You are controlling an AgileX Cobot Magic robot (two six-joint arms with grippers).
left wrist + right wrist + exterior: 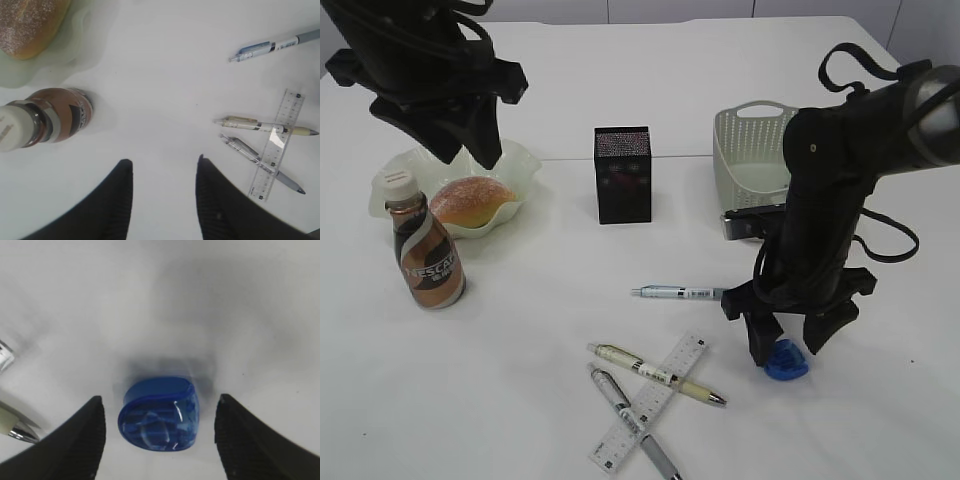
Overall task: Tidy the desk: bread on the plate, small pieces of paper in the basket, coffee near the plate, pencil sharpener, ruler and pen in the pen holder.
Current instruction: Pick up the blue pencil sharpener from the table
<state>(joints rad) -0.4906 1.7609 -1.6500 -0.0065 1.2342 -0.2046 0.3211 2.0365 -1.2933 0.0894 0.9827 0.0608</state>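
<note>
The bread [472,198] lies on the ruffled green plate [523,160], and the coffee [428,255] stands just in front of it. My left gripper [467,152] hangs open above them, with only bare desk between its fingers [125,175]. Three pens [680,293] [655,372] [632,420] and the clear ruler [658,395] lie front centre, two of the pens crossing the ruler. The blue pencil sharpener [160,415] rests on the desk between the open jaws of my right gripper [160,399], with a gap on each side. The black pen holder [622,175] stands mid-desk. The small pieces of paper are out of view.
The perforated basket [750,150] sits at the back right, partly behind my right arm. A pen tip [15,429] lies close to the right gripper's left finger. The left wrist view also takes in the coffee [50,117], the bread [30,22] and the ruler [277,145].
</note>
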